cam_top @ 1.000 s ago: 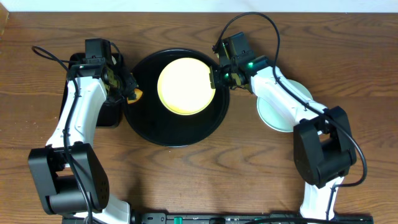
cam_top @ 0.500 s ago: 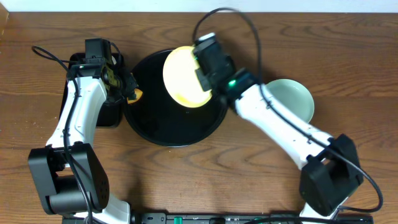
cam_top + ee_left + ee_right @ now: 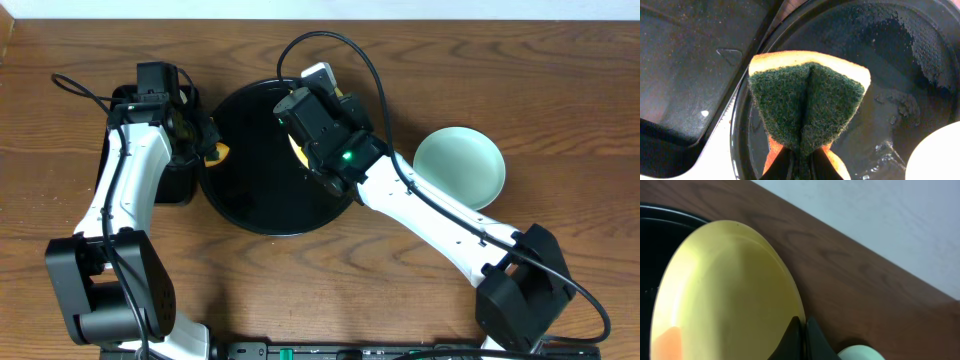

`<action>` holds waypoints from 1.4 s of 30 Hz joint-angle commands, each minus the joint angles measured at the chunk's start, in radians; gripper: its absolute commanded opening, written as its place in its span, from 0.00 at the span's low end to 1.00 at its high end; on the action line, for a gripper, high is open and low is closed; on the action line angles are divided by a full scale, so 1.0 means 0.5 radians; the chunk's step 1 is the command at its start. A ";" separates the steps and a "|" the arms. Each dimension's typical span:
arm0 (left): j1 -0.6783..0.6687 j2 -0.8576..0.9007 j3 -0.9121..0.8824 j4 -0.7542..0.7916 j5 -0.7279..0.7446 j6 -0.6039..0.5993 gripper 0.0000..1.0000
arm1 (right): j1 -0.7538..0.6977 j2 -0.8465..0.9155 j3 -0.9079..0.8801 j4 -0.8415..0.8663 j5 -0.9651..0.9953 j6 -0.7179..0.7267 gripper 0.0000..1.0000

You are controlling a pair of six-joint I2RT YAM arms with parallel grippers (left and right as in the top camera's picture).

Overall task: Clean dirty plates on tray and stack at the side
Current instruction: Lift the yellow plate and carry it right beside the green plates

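Note:
The pale yellow plate is tilted up on edge above the round black tray. My right gripper is shut on its rim. An orange reflection shows low on the plate's face. In the overhead view the right wrist covers most of this plate. A pale blue-green plate lies on the table right of the tray. My left gripper is shut on a folded green and orange sponge, held over the tray's left rim.
A smaller rectangular black tray lies left of the round tray, partly under the left arm. The right arm stretches diagonally from the front right across the table. Bare wooden table lies in front.
The right arm has swung left over the tray, lifting and tilting the yellow plate, and uncovered the blue-green plate on the right. The left arm and sponge have stayed put.

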 commanded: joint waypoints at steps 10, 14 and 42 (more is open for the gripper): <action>0.010 0.016 -0.001 -0.004 -0.026 0.013 0.08 | 0.050 -0.019 0.002 0.026 0.023 -0.070 0.01; 0.010 0.016 0.000 -0.004 -0.026 0.013 0.08 | 0.016 -0.019 0.002 0.011 -0.132 -0.001 0.01; 0.010 0.016 -0.001 -0.011 -0.027 0.013 0.08 | -1.338 -0.311 0.000 -0.806 -2.007 0.195 0.01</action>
